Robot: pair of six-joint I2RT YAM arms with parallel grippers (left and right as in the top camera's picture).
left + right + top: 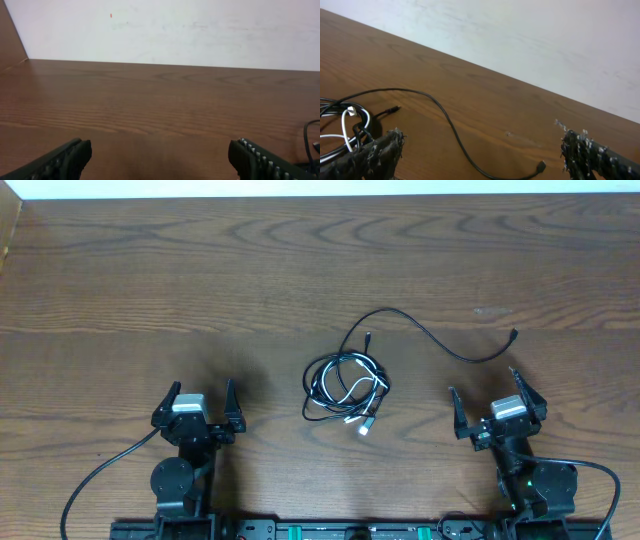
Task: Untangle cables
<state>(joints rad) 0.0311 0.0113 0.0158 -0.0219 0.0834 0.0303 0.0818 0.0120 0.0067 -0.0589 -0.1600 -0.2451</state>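
The cables (346, 388) lie in a tangled coil of black and white cords at the table's middle. A long black cable (440, 343) runs from the coil up and right, ending in a small plug (514, 335). A white plug end (366, 425) sticks out below the coil. My left gripper (203, 395) is open and empty, left of the coil. My right gripper (488, 388) is open and empty, right of the coil and below the black plug. The right wrist view shows the black cable (451, 126), and its plug (540, 166) between my open fingers, and part of the coil (346, 126) at the left edge.
The left wrist view shows my open fingers (160, 155) over bare wood, with a bit of cable (309, 145) at the right edge. A white wall (165, 30) stands beyond the table's far edge. Thick black arm cables (100, 475) trail near both bases.
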